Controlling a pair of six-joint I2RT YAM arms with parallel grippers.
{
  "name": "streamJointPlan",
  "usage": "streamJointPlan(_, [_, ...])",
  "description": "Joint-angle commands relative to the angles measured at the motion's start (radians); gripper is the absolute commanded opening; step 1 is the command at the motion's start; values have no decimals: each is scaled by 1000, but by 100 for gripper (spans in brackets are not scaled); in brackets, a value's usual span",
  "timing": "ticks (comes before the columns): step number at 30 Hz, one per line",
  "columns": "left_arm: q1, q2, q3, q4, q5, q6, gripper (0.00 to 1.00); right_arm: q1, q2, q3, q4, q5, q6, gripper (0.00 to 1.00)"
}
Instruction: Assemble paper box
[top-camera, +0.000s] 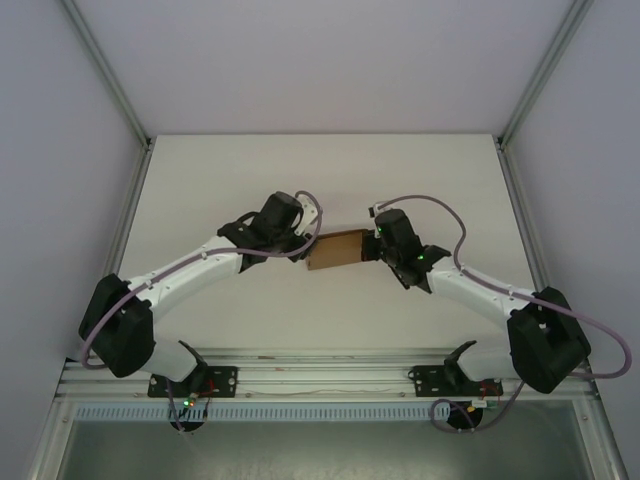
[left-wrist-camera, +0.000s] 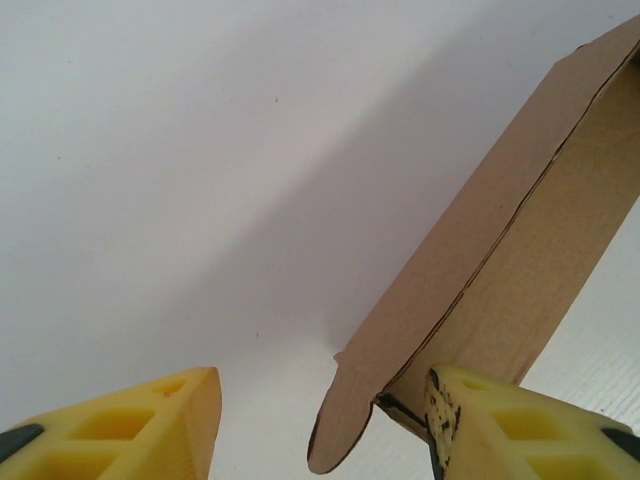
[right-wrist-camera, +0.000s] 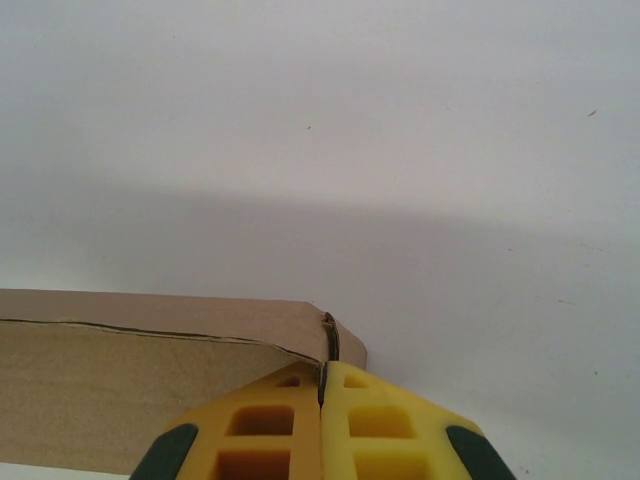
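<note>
The paper box (top-camera: 337, 250) is a partly folded brown cardboard piece in the middle of the white table, between my two grippers. My right gripper (top-camera: 376, 246) holds its right end. In the right wrist view the yellow fingertips (right-wrist-camera: 290, 400) are pressed together on a thin cardboard edge at the corner of the box (right-wrist-camera: 150, 350). My left gripper (top-camera: 301, 247) is at the box's left end and stands open (left-wrist-camera: 320, 392). Its right finger (left-wrist-camera: 500, 430) touches the end of the box (left-wrist-camera: 520, 230). A rounded tab (left-wrist-camera: 345, 425) hangs in the gap, apart from the left finger (left-wrist-camera: 150, 425).
The white table (top-camera: 320, 170) is walled in by pale panels and metal posts at the back corners (top-camera: 150, 140). A metal rail (top-camera: 320, 385) with both arm bases runs along the near edge.
</note>
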Motion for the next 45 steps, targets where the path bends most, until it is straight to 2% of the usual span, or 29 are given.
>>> streamJointPlan(1, [3,5,-7,7,-8,0,55,7,26,20,-110,19,8,0])
streamJointPlan(3, [8,16,-2,7,-2,-3,49,6,26,25,-120,26,11,0])
streamJointPlan(13, [13,42,-5,-16,-8,-18,36,9,47,49,-143,21,21,0])
streamJointPlan(16, [14,42,-3,-15,2,-23,30,18,55,54,-148,22,21,0])
streamJointPlan(22, [14,52,4,-36,-1,-54,17,52,63,79,-184,107,35,0])
streamJointPlan(28, [15,43,-27,-34,-22,-66,17,58,64,79,-192,113,56,0])
streamJointPlan(29, [14,44,-27,-38,-21,-68,18,57,66,80,-195,116,58,0])
streamJointPlan(31, [14,47,-25,-44,-29,-73,25,56,69,82,-197,116,56,0])
streamJointPlan(36, [15,50,-17,-41,-29,-75,25,58,73,86,-201,106,56,0])
streamJointPlan(41, [14,58,7,-47,11,-108,14,69,85,102,-221,134,56,0])
streamJointPlan(44, [14,68,29,-71,42,-154,5,105,99,134,-265,217,64,0])
streamJointPlan(45, [14,75,35,-77,54,-173,5,116,108,147,-285,253,74,0])
